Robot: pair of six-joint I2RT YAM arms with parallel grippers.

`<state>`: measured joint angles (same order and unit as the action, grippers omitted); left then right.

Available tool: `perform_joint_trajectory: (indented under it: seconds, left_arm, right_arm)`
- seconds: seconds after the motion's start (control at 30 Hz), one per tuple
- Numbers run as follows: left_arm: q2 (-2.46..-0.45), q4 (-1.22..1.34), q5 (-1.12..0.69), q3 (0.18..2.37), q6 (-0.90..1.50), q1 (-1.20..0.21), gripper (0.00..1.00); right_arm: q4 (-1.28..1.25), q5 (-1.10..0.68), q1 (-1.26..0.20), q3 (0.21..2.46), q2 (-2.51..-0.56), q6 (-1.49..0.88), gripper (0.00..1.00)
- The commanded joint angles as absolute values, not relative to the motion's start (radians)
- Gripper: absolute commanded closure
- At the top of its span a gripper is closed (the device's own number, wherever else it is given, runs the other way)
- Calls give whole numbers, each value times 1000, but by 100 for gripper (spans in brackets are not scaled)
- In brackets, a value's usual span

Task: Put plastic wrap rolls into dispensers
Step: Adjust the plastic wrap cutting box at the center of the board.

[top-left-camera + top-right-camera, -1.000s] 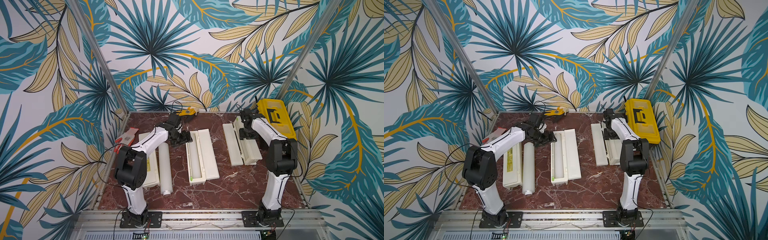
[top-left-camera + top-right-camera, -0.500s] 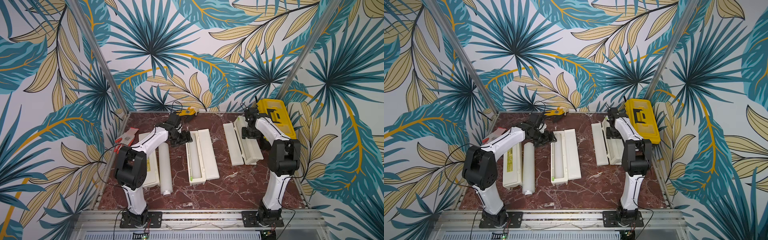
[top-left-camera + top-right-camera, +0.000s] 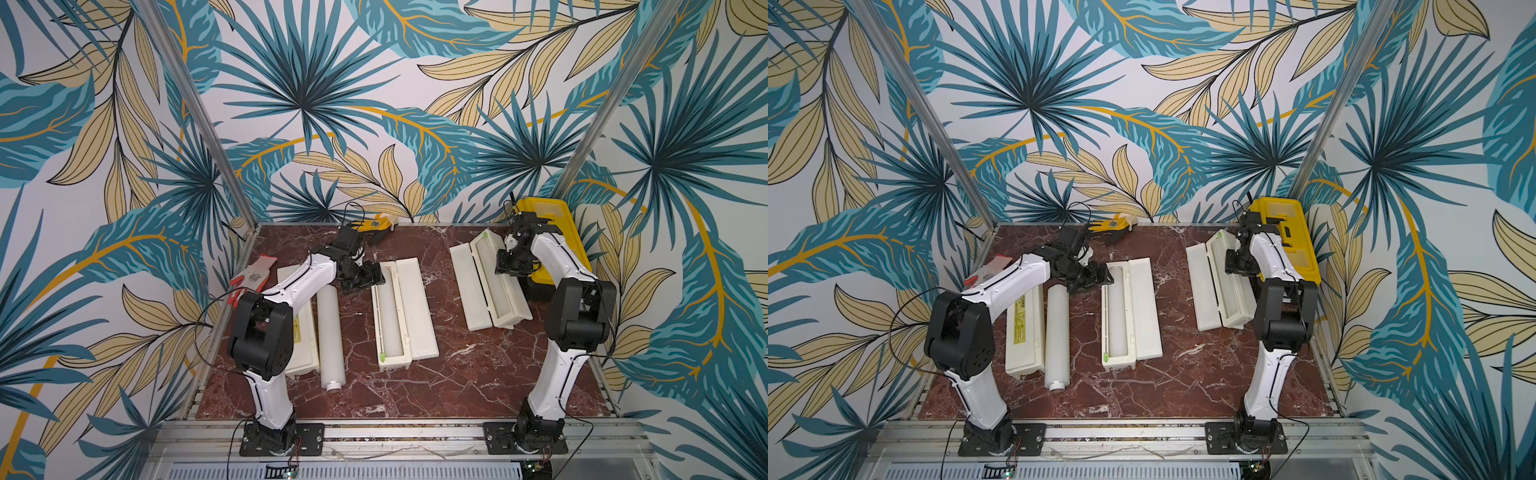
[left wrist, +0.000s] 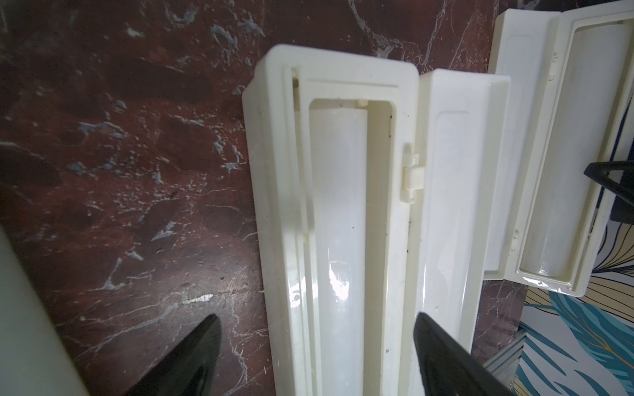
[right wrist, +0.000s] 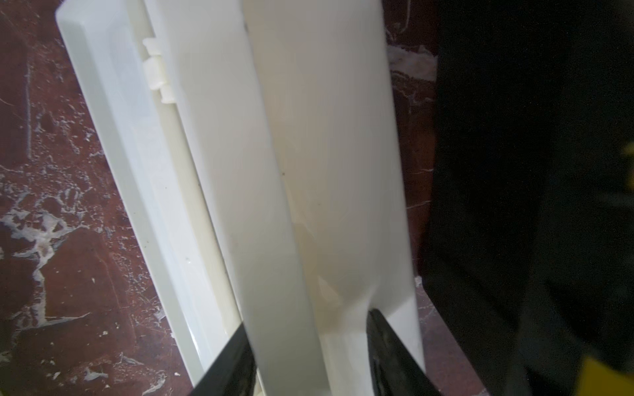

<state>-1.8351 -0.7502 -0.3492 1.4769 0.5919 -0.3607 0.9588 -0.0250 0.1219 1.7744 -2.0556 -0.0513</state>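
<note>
Cream dispenser [image 5: 343, 171] wall inside right hand [image 5: 307, 319], now narrower, perhaps clamped, left hand [image 4: 315, 316] apart

A yellow toolbox [image 3: 561, 212] is set in the bench's [image 3: 457, 382] far right corner; a white-red glove [image 3: 254, 272] at its left edge.

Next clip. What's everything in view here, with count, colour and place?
closed dispenser: one, cream, yellow-green label, left side
open dispensers: two, cream, middle and right, a roll inside each
loose roll: one, white, beside the closed dispenser
toolbox: one, yellow-black, far right
white-and-red glove: one, left edge
yellow glove: one, back wall
table: one, red-brown marble
left gripper: black jaws open, above middle dispenser
right gripper: black jaws astride part of right dispenser
</note>
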Motion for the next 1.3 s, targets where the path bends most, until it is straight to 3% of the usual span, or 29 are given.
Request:
perform_joint_trajectory:
  seconds: [0.0, 0.3, 0.7, 1.03, 1.27]
  left_arm:
    - [-1824, -752, -357, 1474, 578, -356, 11]
    - [-1826, -752, -366, 1467, 578, -348, 11]
    - [-1862, -753, -380, 1466, 574, -347, 11]
    - [-1859, -752, -389, 1450, 570, -344, 11]
    - [-1859, -753, -388, 1447, 567, -345, 11]
  right_arm:
    - [1025, -214, 120, 1703, -2221, -52, 52]
    - [1063, -299, 130, 1768, -2289, -48, 54]
    - [1083, -227, 129, 1807, -2346, -52, 52]
    - [1145, -370, 135, 1890, -2416, 30, 54]
    - [1126, -235, 133, 1862, -2409, 14, 50]
